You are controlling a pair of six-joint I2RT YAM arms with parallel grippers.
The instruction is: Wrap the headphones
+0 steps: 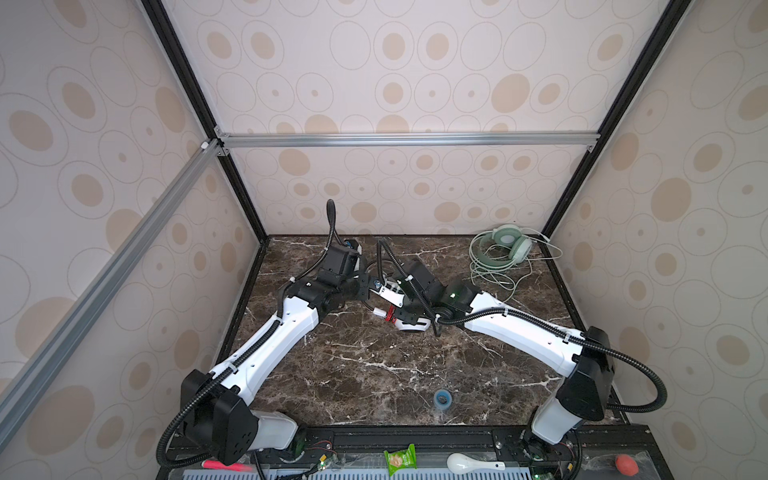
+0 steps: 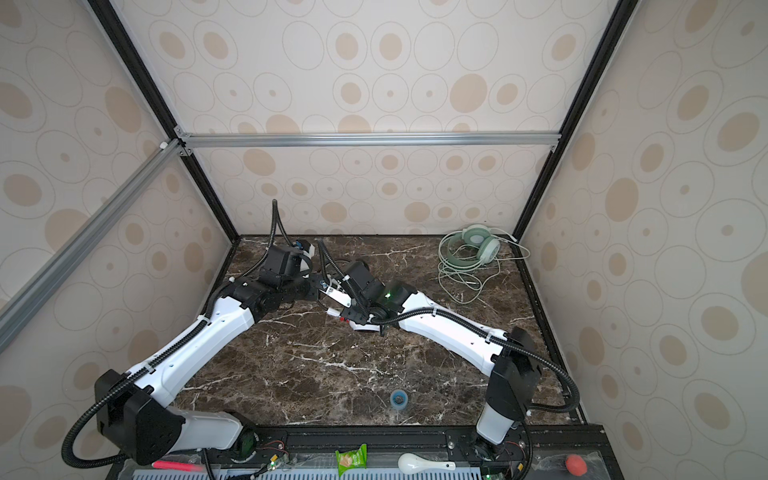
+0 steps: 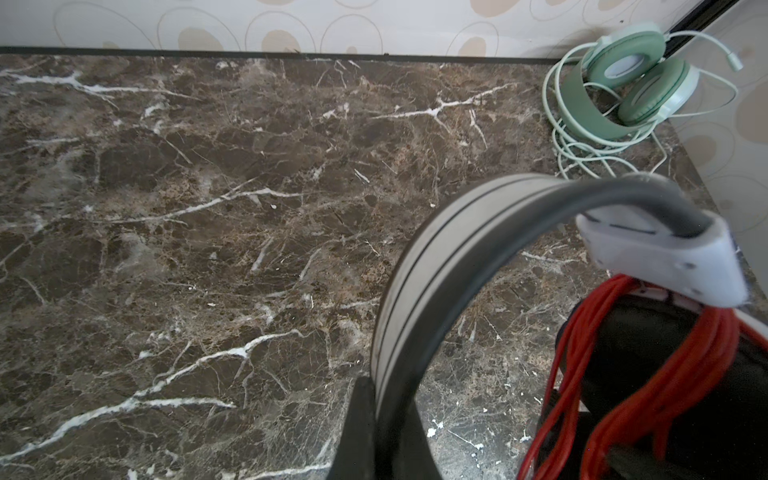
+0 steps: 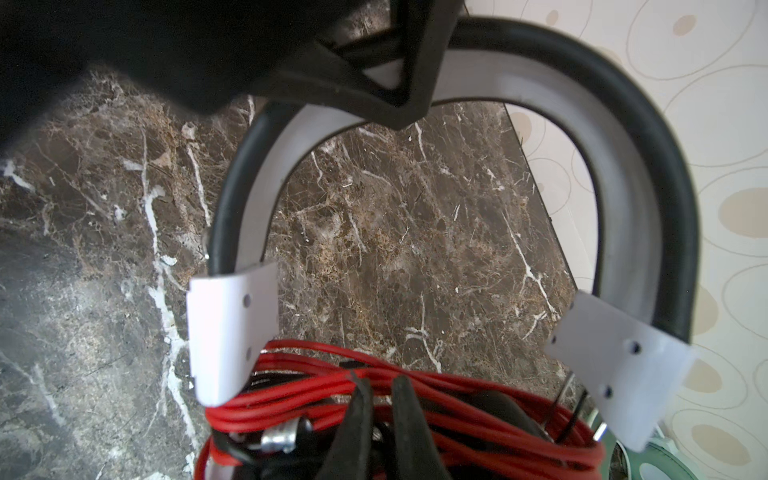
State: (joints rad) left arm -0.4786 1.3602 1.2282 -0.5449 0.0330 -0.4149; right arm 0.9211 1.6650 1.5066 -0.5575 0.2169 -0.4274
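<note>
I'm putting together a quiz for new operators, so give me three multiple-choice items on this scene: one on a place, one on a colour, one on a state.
1. Where on the table do the mint green headphones lie?
A. front edge
B. far right corner
C. middle

2. What colour is the cord of the pair with the grey headband?
A. blue
B. mint
C. red

3. How is the left gripper?
A. shut on the grey headband
B. open over the table
C. shut on nothing

Key:
1 B, they sit by the back and right walls in both top views.
2 C, red loops show in both wrist views.
3 A, the right wrist view shows it clamped on the band.
</note>
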